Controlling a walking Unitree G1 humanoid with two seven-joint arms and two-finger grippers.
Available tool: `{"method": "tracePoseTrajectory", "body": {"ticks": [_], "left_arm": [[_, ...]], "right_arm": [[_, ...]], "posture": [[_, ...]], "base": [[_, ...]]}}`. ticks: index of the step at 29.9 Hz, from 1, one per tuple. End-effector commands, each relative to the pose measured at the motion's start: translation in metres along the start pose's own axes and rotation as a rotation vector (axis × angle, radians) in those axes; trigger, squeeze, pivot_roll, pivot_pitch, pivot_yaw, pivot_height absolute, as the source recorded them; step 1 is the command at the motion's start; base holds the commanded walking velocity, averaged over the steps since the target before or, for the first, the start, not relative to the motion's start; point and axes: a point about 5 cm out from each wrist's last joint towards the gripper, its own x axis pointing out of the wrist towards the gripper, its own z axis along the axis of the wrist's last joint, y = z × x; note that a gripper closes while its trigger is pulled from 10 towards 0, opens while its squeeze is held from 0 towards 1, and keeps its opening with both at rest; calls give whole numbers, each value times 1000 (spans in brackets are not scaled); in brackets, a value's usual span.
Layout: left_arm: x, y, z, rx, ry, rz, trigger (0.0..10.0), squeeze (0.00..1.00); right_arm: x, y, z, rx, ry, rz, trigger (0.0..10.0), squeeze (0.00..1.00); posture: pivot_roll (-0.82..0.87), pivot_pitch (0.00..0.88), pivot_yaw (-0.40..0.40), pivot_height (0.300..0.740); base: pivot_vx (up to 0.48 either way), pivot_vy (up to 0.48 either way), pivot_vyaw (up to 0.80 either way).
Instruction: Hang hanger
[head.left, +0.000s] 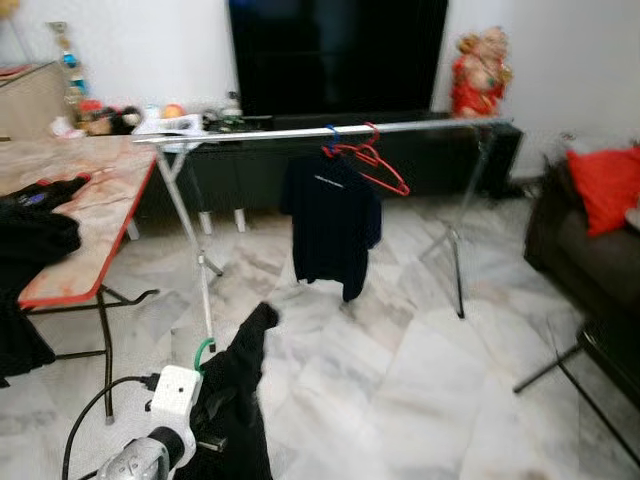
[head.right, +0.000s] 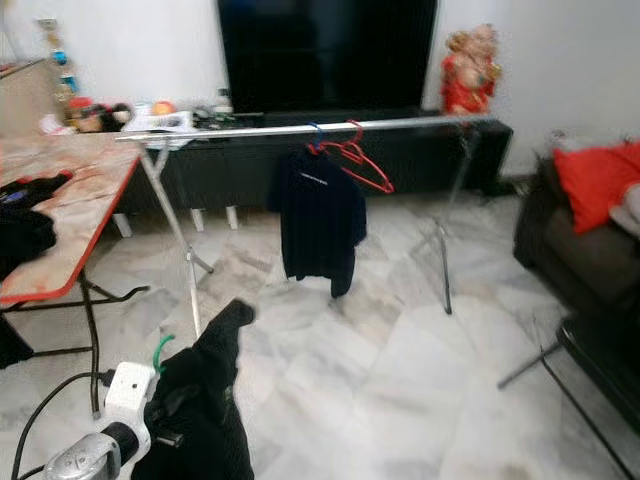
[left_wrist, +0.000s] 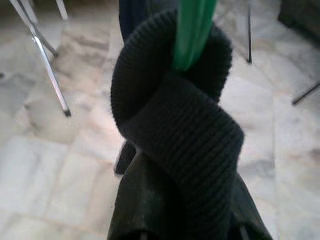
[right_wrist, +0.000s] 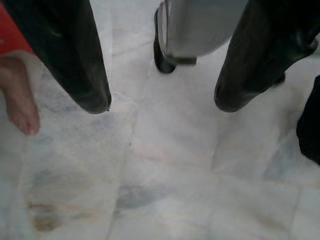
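Left gripper (head.left: 205, 395) raised forward; right gripper (right_wrist: 162, 102) hangs, fingers (right_wrist: 85, 75) apart.

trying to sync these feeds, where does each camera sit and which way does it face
Left eye view: on the head, facing forward and down at the drying rack; the left arm shows, carrying a black garment on a green hanger.
Right eye view: the head's other eye, same scene, slightly shifted.
Left wrist view: along the left gripper, close on the garment's collar and green hanger, rack legs beyond.
Right wrist view: along the open right gripper, down at the marble floor; a person's bare foot beside it.
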Motion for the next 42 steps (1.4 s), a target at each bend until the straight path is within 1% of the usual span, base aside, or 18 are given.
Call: {"method": "tracePoseTrajectory", "body": {"ticks": [1, 10, 16, 21, 29, 38, 42], "left_arm": [[2, 5, 13, 25, -49, 8, 10000, 0], [1, 8, 12, 28, -33, 16, 10000, 0], [-1, 15, 7, 20, -9, 36, 10000, 0], [2, 13, 9, 21, -10, 34, 10000, 0], [5, 12, 11, 21, -11, 38, 10000, 0], [7, 9, 10, 14, -6, 30, 10000, 0], [8, 9, 11, 15, -5, 27, 10000, 0]], "right_arm": [[2, 7, 12, -9, -34, 30, 10000, 0], [2, 6, 17, -8, -48, 32, 10000, 0], [3, 8, 16, -26, -45, 41, 10000, 0], [3, 10, 18, -22, -50, 45, 10000, 0], [3, 11, 24, -61, -76, 49, 10000, 0], [3, 12, 25, -69, -72, 62, 10000, 0], [4, 15, 25, -76, -65, 75, 10000, 0]], "posture": [[46, 0, 33, 740], [63, 10, 34, 740], [70, 22, 36, 740], [64, 31, 39, 740], [59, 41, 37, 740], [57, 43, 38, 740], [58, 43, 37, 740]], "base": [[480, 0, 0], [480, 0, 0], [480, 0, 0], [480, 0, 0], [480, 0, 0], [480, 0, 739], [480, 0, 0]]}}
